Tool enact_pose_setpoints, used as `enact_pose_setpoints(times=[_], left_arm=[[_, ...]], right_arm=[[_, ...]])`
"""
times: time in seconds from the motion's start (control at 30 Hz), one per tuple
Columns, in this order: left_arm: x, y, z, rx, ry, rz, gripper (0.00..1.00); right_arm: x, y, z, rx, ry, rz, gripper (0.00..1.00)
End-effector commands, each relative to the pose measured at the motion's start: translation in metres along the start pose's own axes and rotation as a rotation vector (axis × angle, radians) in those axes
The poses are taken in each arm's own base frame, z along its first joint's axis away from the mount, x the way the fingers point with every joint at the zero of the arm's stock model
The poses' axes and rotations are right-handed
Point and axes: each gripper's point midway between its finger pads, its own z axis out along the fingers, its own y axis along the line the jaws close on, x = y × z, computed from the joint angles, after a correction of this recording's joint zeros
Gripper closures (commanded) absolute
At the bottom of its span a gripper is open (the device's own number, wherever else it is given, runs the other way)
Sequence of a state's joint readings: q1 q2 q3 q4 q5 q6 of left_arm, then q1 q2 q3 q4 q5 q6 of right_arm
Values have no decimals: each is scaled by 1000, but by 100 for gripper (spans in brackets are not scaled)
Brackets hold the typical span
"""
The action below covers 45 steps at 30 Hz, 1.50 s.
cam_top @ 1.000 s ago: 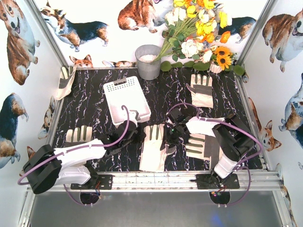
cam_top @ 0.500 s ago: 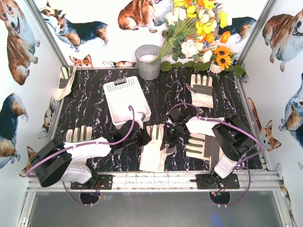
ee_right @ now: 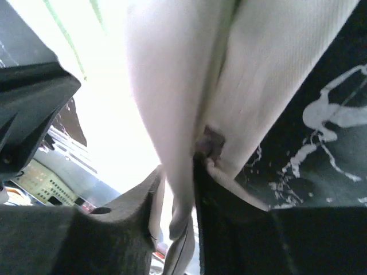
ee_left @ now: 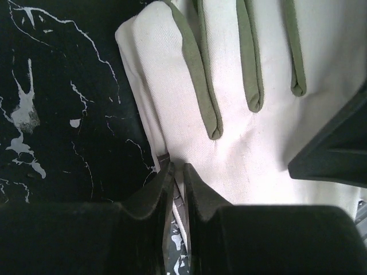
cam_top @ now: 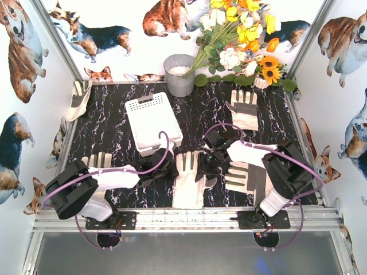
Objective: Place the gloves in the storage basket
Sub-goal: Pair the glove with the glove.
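Note:
A cream-white glove (cam_top: 189, 182) with grey-green finger strips lies flat on the black marble table between both arms. My left gripper (cam_top: 170, 167) is shut on its left edge; the left wrist view shows that glove (ee_left: 252, 114) with the hem pinched in my left gripper (ee_left: 178, 170). My right gripper (cam_top: 205, 165) is at the glove's right edge. In the right wrist view a fold of the glove (ee_right: 172, 103) hangs loosely in my right gripper (ee_right: 179, 172), whose jaws stand slightly apart. The white storage basket (cam_top: 153, 121) sits behind the left gripper, nothing showing inside.
More gloves lie around: one at the back right (cam_top: 243, 109), one under the right arm (cam_top: 248, 179), one at the near left (cam_top: 94, 161), one leaning on the left wall (cam_top: 78, 98). A grey bucket (cam_top: 179, 74) and flowers (cam_top: 241, 46) stand at the back.
My left gripper slid right to the glove's left edge and closed on it. My right gripper's jaws parted a little, and the glove's right side has settled flatter.

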<state>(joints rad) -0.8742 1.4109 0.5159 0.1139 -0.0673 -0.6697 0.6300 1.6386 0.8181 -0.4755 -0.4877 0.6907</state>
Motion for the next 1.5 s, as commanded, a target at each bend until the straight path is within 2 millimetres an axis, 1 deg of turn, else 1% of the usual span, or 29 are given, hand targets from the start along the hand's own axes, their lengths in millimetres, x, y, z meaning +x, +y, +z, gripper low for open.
enact_pose_setpoints(times=[0.0, 0.07, 0.1, 0.17, 0.27, 0.37, 0.43, 0.47, 0.5, 0.57, 0.63, 0.73, 0.77, 0.83, 1.07, 1.13, 1.23, 1.47], left_arm=[[19, 19, 1, -68, 48, -1, 93], [18, 20, 0, -72, 40, -7, 93], [18, 21, 0, -73, 37, -9, 93], [19, 21, 0, -74, 38, -12, 93], [20, 20, 1, -70, 46, -16, 93], [17, 15, 2, -55, 44, -19, 92], [12, 9, 1, -38, 41, -17, 90], [6, 4, 0, -29, 36, -17, 89], [2, 0, -1, -22, 32, -15, 88], [-4, -6, -4, -13, 26, -14, 84], [-11, -12, -9, -3, 18, -20, 79], [-19, -19, -17, 20, -5, -43, 69], [-20, -20, -19, 27, -8, -52, 66], [-18, -21, -21, 33, -3, -75, 63], [-6, -18, -22, 44, 34, -144, 57], [-3, -17, -21, 44, 45, -154, 57], [1, -15, -18, 40, 61, -161, 61], [11, -10, -11, 28, 95, -168, 61]], right_arm=[[-13, 8, -34, 36, -81, -78, 63], [-17, 9, -51, 35, -114, -90, 53], [-19, 9, -61, 30, -134, -94, 49], [-21, 5, -77, 27, -163, -86, 44], [-22, -6, -94, 27, -195, -63, 39], [-18, -17, -98, 29, -199, -40, 37], [-12, -20, -96, 20, -184, -27, 37], [-9, -20, -94, 14, -176, -20, 34], [-5, -22, -91, 8, -163, -10, 33], [1, -23, -89, -6, -150, 3, 35], [6, -22, -87, -28, -143, 14, 41], [11, -15, -86, -85, -137, 24, 48], [12, -13, -84, -102, -133, 30, 52], [12, -9, -80, -129, -123, 45, 56], [14, 3, -62, -148, -86, 36, 67], [13, 3, -58, -139, -83, 33, 69], [13, 0, -53, -128, -74, 39, 72], [13, -6, -45, -109, -66, 52, 75]])
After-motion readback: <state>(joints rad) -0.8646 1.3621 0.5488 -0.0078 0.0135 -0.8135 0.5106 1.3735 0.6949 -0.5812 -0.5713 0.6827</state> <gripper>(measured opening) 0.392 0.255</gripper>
